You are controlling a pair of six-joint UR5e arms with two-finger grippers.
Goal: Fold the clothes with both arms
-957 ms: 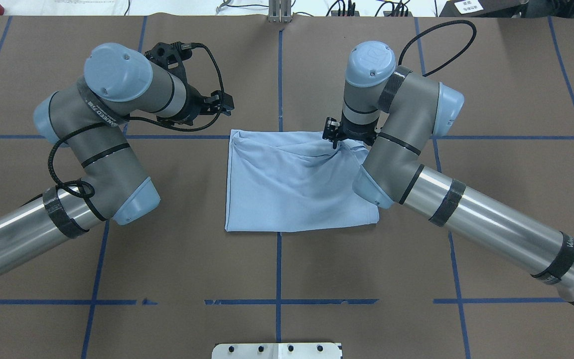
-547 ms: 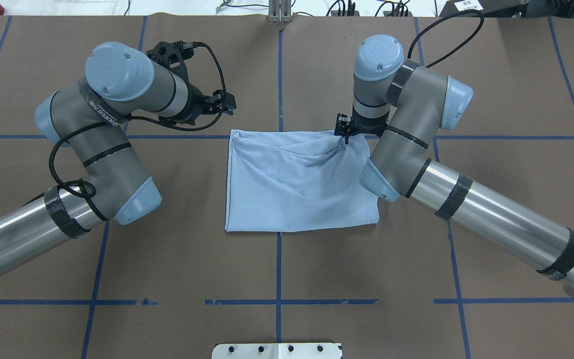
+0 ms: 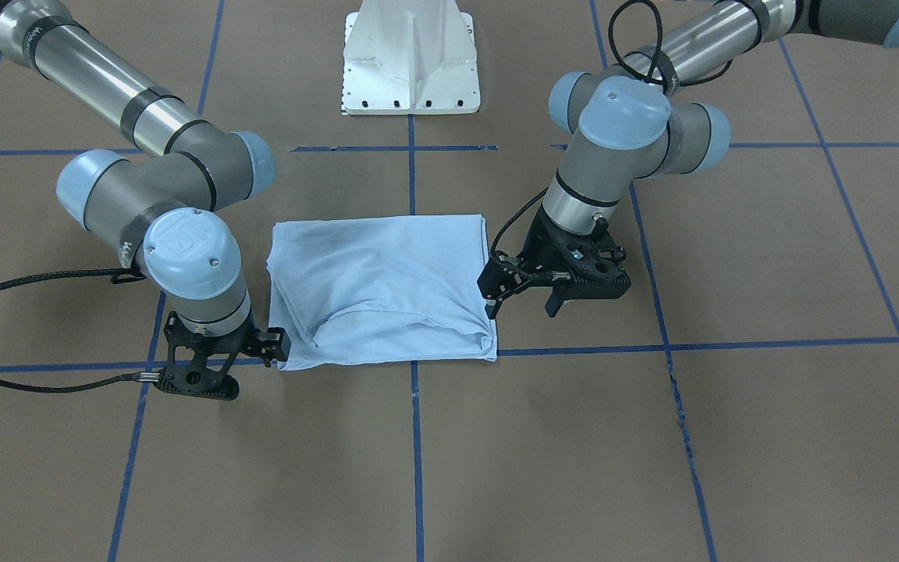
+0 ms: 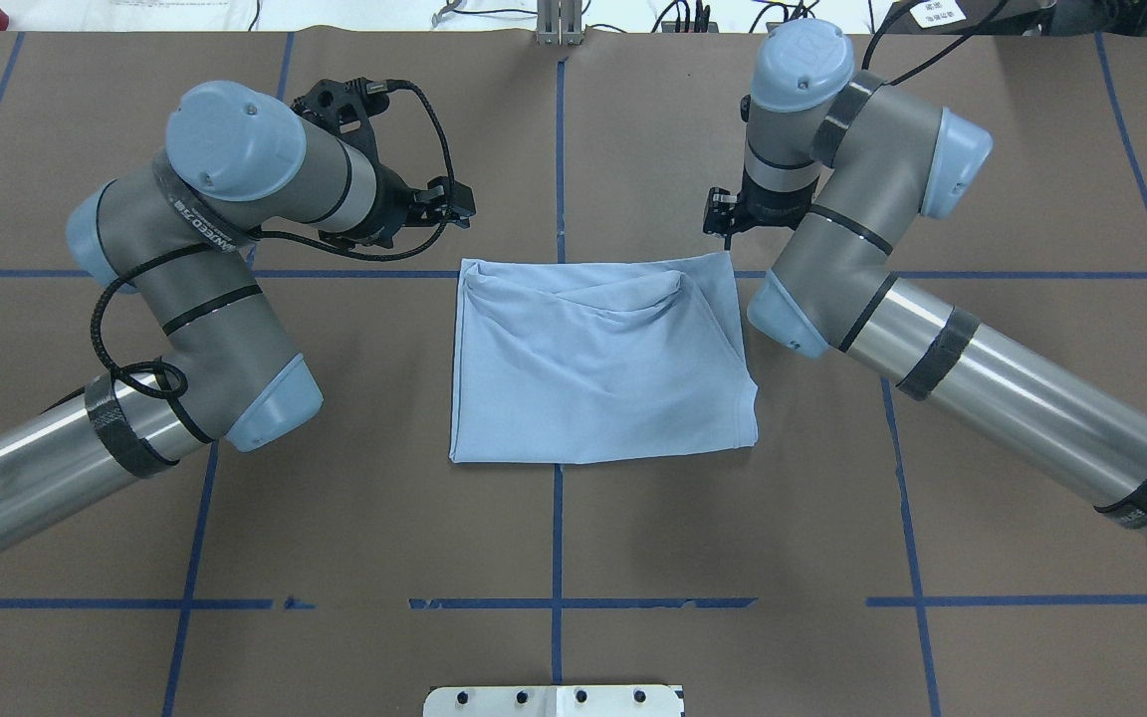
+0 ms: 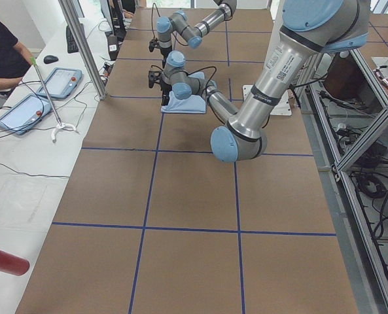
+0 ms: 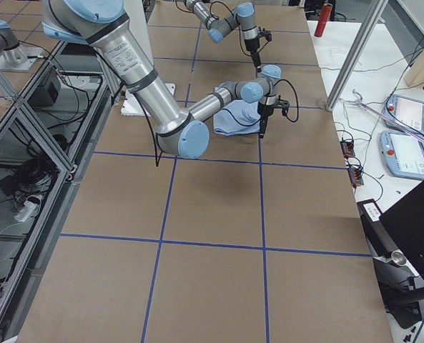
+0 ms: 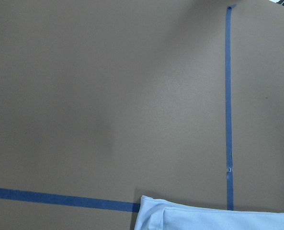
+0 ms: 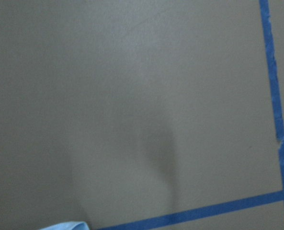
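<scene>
Pale-blue T-shirt (image 4: 593, 378), rumpled soft rectangle, matte table (image 4: 554, 538)

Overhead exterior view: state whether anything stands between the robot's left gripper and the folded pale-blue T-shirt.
Nothing visible does: only bare brown table lies between the left gripper and the folded pale-blue T-shirt, at its nearest corner.

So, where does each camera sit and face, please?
Front-facing: across table, facing pedestal; left arm, right arm.
Overhead: behind pedestal, looking down; both arms.
Exterior left: left end; left arm near.
Exterior right: right end; right arm near.
Left wrist: down at T-shirt corner; no body.
Right wrist: down at table; no body.
All show the T-shirt.
</scene>
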